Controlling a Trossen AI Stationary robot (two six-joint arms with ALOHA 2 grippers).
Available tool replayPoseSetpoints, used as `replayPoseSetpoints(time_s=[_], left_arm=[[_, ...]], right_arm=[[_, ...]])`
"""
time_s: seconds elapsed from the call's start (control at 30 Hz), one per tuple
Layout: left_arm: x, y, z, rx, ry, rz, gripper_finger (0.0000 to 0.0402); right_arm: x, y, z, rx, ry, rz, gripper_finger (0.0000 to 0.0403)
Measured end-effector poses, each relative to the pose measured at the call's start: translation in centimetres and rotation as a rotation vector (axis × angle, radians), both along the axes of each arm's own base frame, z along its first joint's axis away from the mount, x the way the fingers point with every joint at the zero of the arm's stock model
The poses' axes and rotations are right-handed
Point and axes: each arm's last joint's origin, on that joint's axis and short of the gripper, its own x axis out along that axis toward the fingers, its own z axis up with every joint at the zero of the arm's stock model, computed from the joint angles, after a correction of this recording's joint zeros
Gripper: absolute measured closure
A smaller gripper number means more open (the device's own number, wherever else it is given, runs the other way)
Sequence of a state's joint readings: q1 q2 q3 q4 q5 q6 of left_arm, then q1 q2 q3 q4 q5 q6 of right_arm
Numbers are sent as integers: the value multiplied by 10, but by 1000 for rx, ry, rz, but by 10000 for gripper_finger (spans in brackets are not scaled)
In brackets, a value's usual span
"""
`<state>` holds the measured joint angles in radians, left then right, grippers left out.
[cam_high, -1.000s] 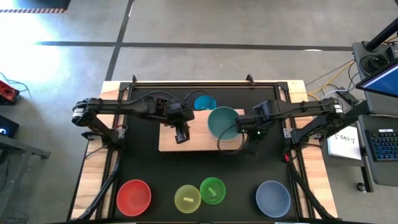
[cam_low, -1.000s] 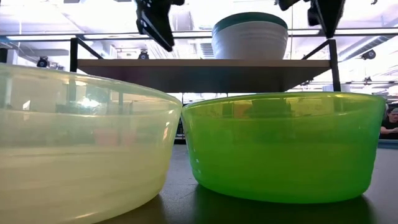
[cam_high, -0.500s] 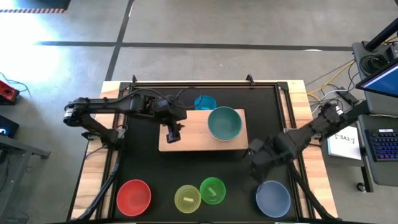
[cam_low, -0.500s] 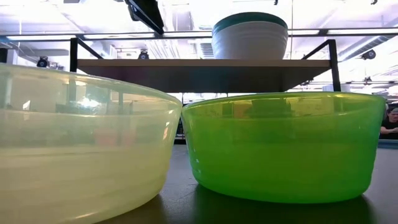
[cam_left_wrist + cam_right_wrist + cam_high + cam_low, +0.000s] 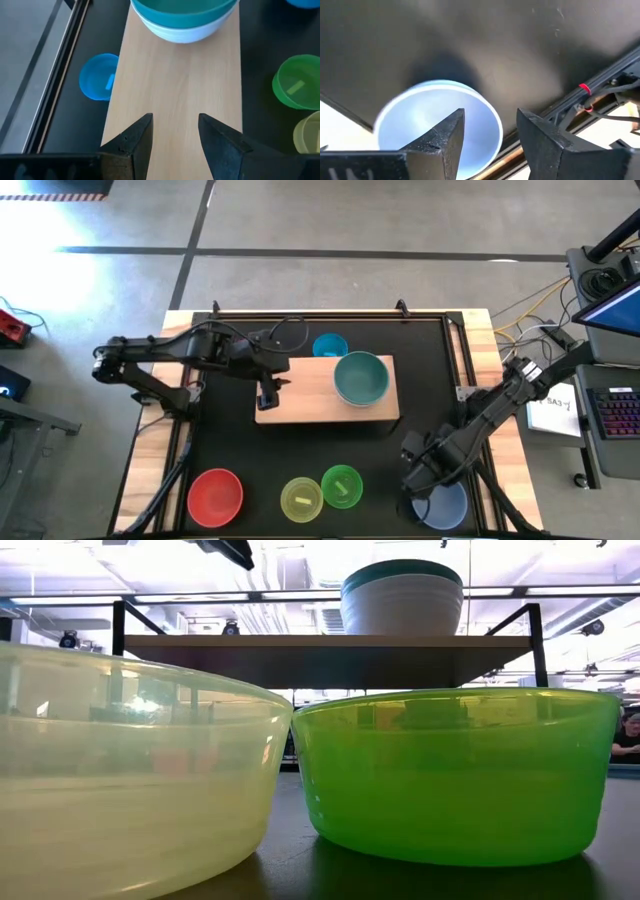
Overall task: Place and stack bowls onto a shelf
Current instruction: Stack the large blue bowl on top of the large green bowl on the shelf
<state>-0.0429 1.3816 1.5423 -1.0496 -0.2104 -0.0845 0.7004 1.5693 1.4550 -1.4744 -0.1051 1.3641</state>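
A teal-green bowl (image 5: 360, 378) sits nested in a white bowl (image 5: 402, 608) on the right half of the pale wood shelf (image 5: 310, 405). A cyan bowl (image 5: 330, 345) rests on the black mat behind the shelf. Along the near edge stand a red bowl (image 5: 216, 495), a yellow-green bowl (image 5: 301, 499), a bright green bowl (image 5: 342, 486) and a slate-blue bowl (image 5: 450, 506). My left gripper (image 5: 174, 120) hovers open over the shelf's bare left end. My right gripper (image 5: 490, 117) points down, open, above the slate-blue bowl (image 5: 420, 120) near its rim.
A black metal frame rail (image 5: 470, 380) runs along the table's sides, and cables (image 5: 600, 102) lie by the right rail. The shelf's left half (image 5: 175, 75) is bare wood. A desk with a keyboard (image 5: 610, 410) stands beyond the right edge.
My right gripper has left the teal-green bowl on the shelf, swung toward the table's near right corner, turned and come down over the slate-blue bowl. My left gripper has drawn back toward the table's left edge and risen. The bowls have stayed where they were.
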Motion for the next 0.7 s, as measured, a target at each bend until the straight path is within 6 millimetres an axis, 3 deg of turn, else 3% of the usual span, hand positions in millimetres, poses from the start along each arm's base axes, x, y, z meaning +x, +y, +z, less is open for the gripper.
replayPoseSetpoints(time_s=[0.37, 0.7], left_arm=[[-19, 2, 16, 23, -78, 26, 260], [-21, 3, 19, 41, -92, 56, 260]], right_arm=[[-8, 0, -40, 68, 105, 71, 229], [-15, -5, -71, 117, 141, 172, 229]])
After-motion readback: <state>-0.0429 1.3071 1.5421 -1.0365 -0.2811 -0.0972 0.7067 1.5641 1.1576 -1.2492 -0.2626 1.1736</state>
